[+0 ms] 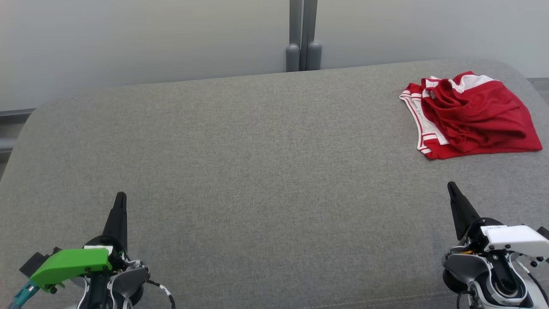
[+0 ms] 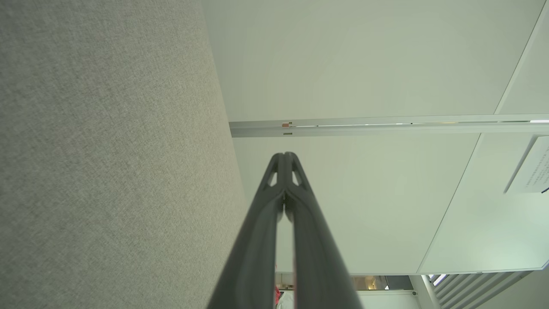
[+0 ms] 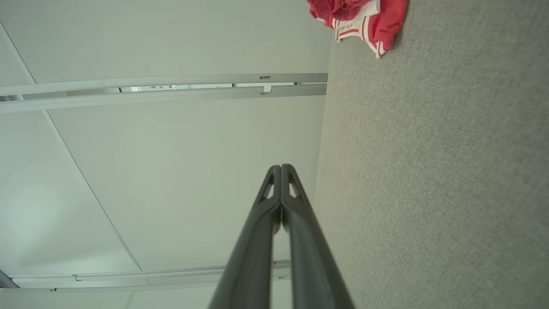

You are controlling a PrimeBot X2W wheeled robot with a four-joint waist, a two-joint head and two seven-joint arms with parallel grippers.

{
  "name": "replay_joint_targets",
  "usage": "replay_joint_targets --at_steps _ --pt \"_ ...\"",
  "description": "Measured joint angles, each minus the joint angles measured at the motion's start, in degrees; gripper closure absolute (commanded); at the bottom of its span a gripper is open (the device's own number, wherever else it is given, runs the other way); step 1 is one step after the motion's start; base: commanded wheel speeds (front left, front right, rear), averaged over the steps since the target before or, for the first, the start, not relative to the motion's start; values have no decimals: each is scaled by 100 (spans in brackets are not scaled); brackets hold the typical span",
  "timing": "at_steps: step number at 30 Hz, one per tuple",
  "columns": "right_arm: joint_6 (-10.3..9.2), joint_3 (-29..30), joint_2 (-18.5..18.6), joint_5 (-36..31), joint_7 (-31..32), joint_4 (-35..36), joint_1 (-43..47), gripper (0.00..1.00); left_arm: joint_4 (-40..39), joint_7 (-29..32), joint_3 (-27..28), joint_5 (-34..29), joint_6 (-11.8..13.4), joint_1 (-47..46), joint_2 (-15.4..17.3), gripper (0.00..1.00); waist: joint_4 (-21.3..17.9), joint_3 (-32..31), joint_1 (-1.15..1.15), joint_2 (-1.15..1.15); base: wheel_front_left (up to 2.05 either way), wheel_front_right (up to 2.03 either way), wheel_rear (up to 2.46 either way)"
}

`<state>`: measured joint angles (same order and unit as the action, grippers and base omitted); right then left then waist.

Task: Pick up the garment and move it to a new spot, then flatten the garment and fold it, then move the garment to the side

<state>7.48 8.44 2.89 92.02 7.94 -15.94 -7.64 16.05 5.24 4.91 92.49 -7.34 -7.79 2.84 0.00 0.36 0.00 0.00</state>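
1. The garment (image 1: pixel 472 116) lies in the upper right of the head view, on the grey fabric surface (image 1: pixel 257 171), close to its far edge and its right end.
2. It is bright red cloth with white trim: narrow white stripes run along the layered hems on its left side, and a white panel shows at its top edge.
3. It is a roughly folded, flattish bundle. The red fabric is bunched and creased in the middle, while the lower right part lies smoother and ends in a pointed corner.
4. In the right wrist view the garment (image 3: pixel 364 17) sits at the top edge of the frame, its striped hem hanging towards the surface's rim.
5. The left gripper (image 1: pixel 121 199) is at the lower left of the head view, fingers pressed together and holding nothing; the left wrist view shows the same gripper (image 2: pixel 284 158) with its tips touching.
6. The right gripper (image 1: pixel 453 189) is at the lower right, likewise closed and empty, well apart from the garment above it; its tips (image 3: pixel 282 169) meet in the right wrist view.
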Motion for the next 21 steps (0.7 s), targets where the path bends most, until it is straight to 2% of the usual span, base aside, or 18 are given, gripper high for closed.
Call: replay_joint_targets --at_steps 21 --pt "0 3 -1 0 3 0 -1 100 0 0 -1 0 0 0 0 100 0 0 0 0 0 0 0"
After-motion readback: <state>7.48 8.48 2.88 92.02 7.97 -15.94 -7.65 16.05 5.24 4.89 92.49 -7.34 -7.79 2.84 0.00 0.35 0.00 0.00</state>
